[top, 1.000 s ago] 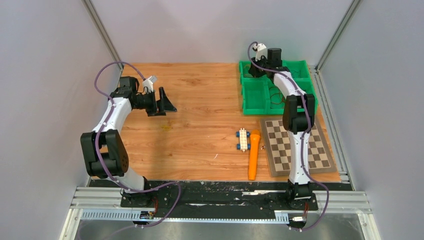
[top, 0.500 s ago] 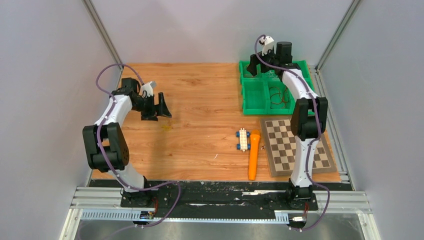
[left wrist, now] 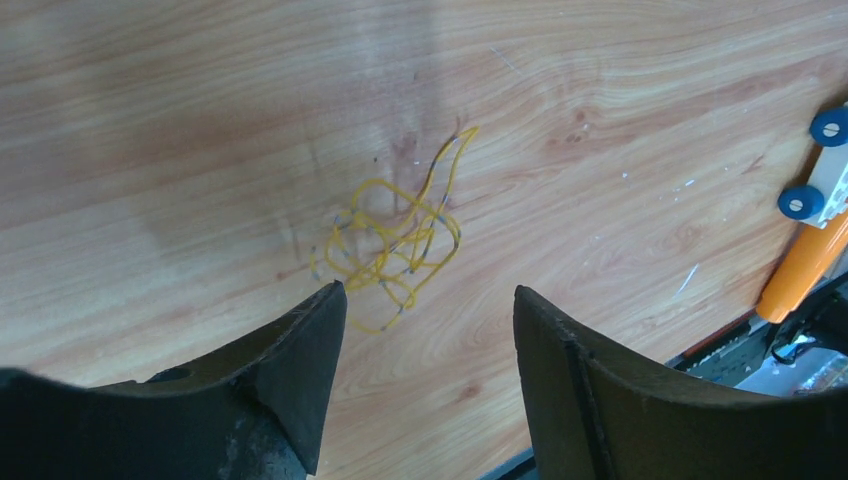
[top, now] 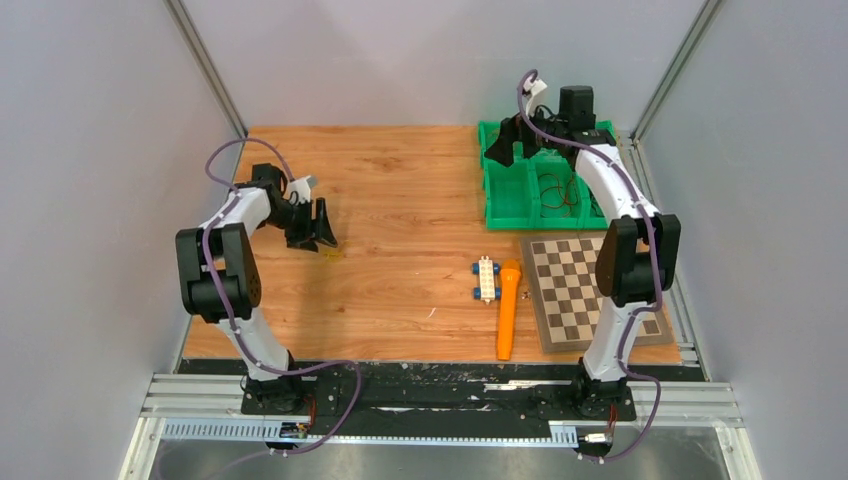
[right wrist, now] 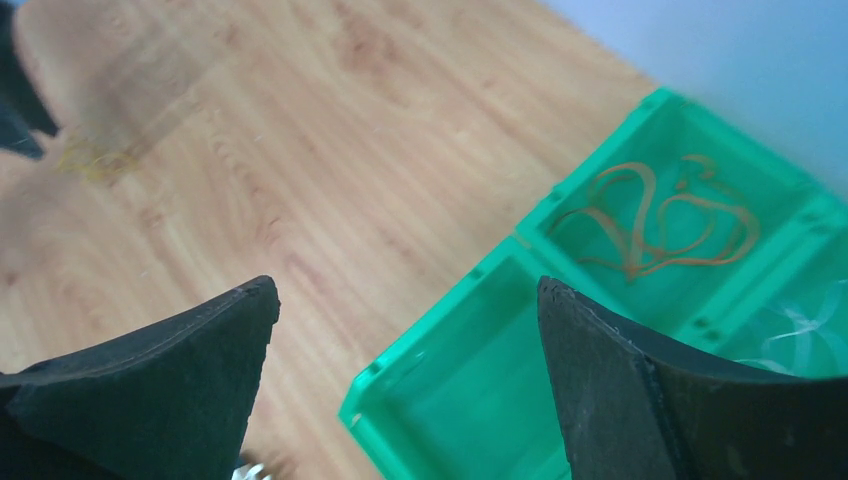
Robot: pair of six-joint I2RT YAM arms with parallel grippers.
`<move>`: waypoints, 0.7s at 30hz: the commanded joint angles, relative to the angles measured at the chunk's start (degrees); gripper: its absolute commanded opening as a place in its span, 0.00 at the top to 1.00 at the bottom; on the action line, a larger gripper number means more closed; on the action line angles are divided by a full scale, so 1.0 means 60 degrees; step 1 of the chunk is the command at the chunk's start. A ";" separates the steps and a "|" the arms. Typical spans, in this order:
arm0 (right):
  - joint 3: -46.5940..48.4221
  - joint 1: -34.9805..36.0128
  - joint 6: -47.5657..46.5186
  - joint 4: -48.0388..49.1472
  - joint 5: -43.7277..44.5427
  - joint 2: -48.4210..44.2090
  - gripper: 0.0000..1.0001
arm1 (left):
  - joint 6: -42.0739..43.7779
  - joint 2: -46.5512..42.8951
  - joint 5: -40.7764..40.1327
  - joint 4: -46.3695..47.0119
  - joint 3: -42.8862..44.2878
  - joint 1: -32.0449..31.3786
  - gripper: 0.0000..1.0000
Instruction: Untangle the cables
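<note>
At the left of the top view, the left gripper [top: 318, 226] hangs low over the wooden table [top: 400, 180], jaws apart with nothing between them. The yellow wire tangle [left wrist: 395, 245] lies flat on the boards just beyond its fingertips [left wrist: 310, 340], at the middle of the left wrist view. The wire is very thin and lies flat on the wood. A close from here would likely pinch the whole knot tighter or slide over it and catch nothing, and a hard descent would scrape the fingers on the table.

At lower centre, a wheeled toy block [top: 486, 279], an orange cylinder [top: 508, 308] and a checkerboard [top: 555, 285] lie well apart from the tangle.

At the upper right, the right gripper [top: 503, 148] hovers wide open and empty over the green bin [top: 508, 221]. An orange wire [right wrist: 650, 215] lies looped in one of its compartments. With only one arm at the knot, a pull may drag the clump along rather than loosen it.
</note>
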 commanded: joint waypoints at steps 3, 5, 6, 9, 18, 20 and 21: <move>-0.0599 0.0403 0.0058 -0.1244 -0.1154 -0.0411 0.00 | 0.0278 0.0943 0.0131 0.0412 0.0583 -0.0673 0.40; -0.0947 0.0518 0.0066 -0.1311 -0.1236 -0.0531 0.00 | 0.0314 0.1261 0.0258 0.0188 0.0831 -0.0820 0.61; -0.1104 0.0582 0.0079 -0.1321 -0.1253 -0.0601 0.01 | 0.0271 0.1310 0.0498 0.0111 0.0914 -0.0855 0.78; -0.1520 0.0908 0.0150 -0.1394 -0.1417 -0.0789 0.04 | 0.0094 0.0766 0.1421 0.0293 0.0933 -0.0855 0.98; -0.1525 0.2516 -0.0034 -0.1404 -0.1577 -0.1093 0.05 | -0.0993 -0.1441 0.4273 0.1065 0.0547 -0.1200 1.00; -0.1321 0.2839 0.0171 -0.1388 -0.1823 -0.1118 0.05 | -0.1269 -0.1747 0.4973 0.1275 0.0533 -0.1242 1.00; -0.1170 0.3018 0.0309 -0.1396 -0.2026 -0.1132 0.05 | -0.1393 -0.1842 0.5231 0.1464 0.0538 -0.1382 1.00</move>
